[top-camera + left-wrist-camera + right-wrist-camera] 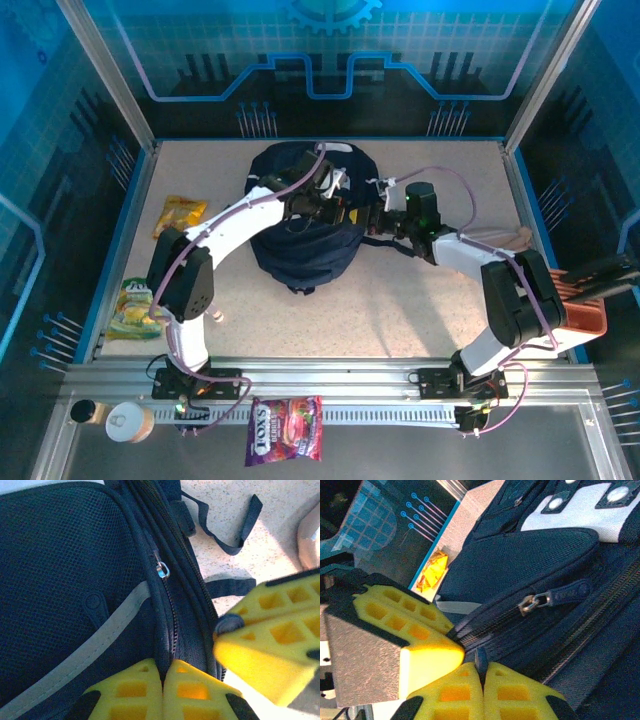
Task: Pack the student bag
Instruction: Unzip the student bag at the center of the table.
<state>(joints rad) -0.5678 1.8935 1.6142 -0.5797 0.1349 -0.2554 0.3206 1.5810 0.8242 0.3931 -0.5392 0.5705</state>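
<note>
Top external view, backpack (300, 255) mid-table, long axis running near to far, grey-white patch end toward the far wall, its inside hidden, left gripper (162, 672) and right gripper (482, 666) side by side, both pinched tight on the backpack's zip seam.

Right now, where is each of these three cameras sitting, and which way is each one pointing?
Overhead: fixed above and behind the arms, looking down on the table and backpack; both arms show, with the left gripper and right gripper at the backpack.
Left wrist: rides the left arm, looking along its own yellow fingers, pinched on the backpack's zipper seam.
Right wrist: rides the right arm, looking along its own fingers, pinched on the same backpack.
Shared: each wrist view catches the other arm's gripper beside its own.
</note>
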